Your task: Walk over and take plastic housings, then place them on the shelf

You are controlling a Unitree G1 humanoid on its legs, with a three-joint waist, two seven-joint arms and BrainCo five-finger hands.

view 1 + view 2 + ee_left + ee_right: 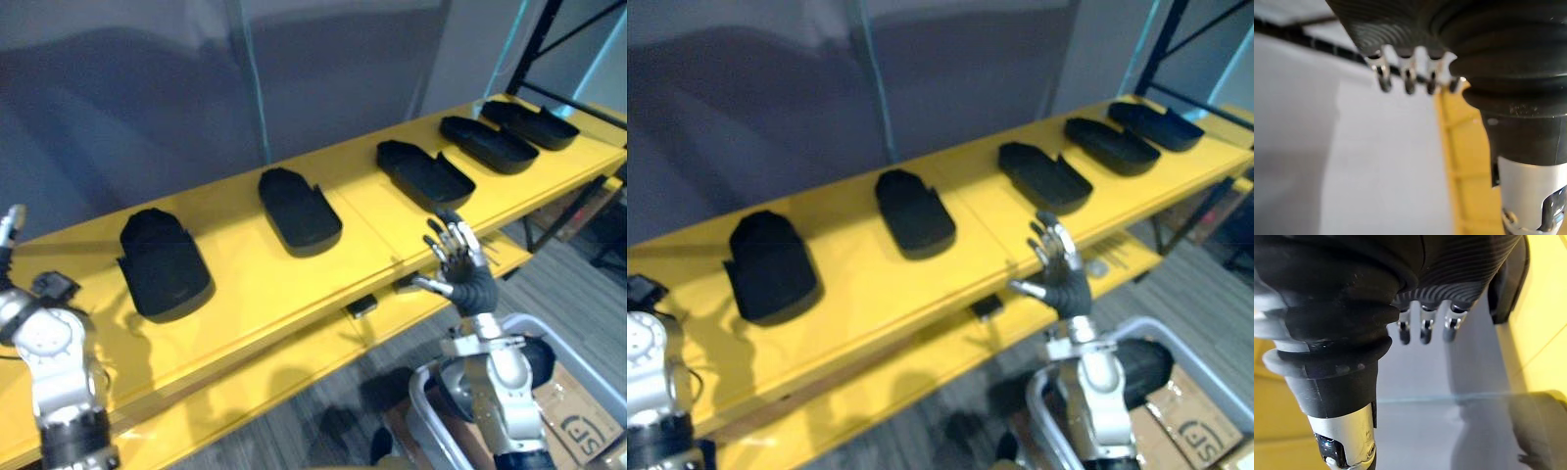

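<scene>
Left hand (10,227), far left edge: fingers straight, holding nothing. Five plastic housings (164,262) lie in a row along the yellow shelf (245,294), mid-left to upper right. Right hand (458,262), lower right of centre: fingers spread, empty. Judgement: grasp the next housing across its sides and set it level. Cardboard box (578,421), lower right: print partly legible, 'SF'.
</scene>
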